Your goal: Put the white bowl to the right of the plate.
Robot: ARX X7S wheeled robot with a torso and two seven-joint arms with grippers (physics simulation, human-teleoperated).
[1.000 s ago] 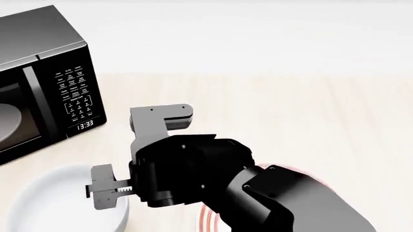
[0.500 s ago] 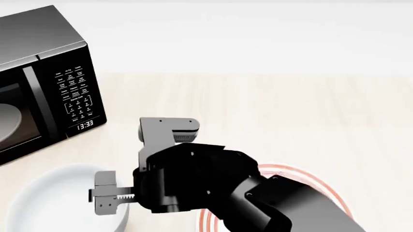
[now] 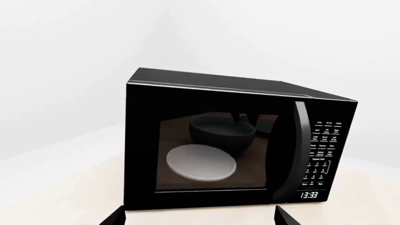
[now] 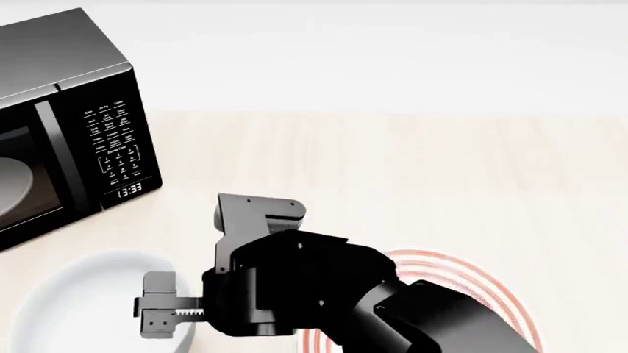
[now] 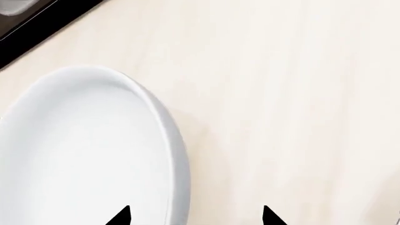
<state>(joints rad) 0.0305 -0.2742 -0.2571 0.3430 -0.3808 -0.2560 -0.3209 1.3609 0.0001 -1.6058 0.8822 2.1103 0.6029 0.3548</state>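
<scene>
White bowl (image 4: 84, 309) sits left of the red-ringed plate (image 4: 461, 283), near the microwave (image 4: 64, 118). Right gripper (image 5: 195, 216) hangs over its right rim, jaws spread, straddling the wall. I'd drop straight down, then pinch firmly. Left gripper (image 3: 198, 218) looks open too.

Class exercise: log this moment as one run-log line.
phase: approach | right gripper: open, straddling white bowl rim | plate: right of bowl | left gripper: facing microwave

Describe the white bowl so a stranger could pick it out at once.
Start at the black microwave on the pale wooden table. In front of it, at the table's near edge, sits the plain, deep, round white bowl. Unlike the flat white plate further right, it has thick smooth walls and no red rings.
</scene>
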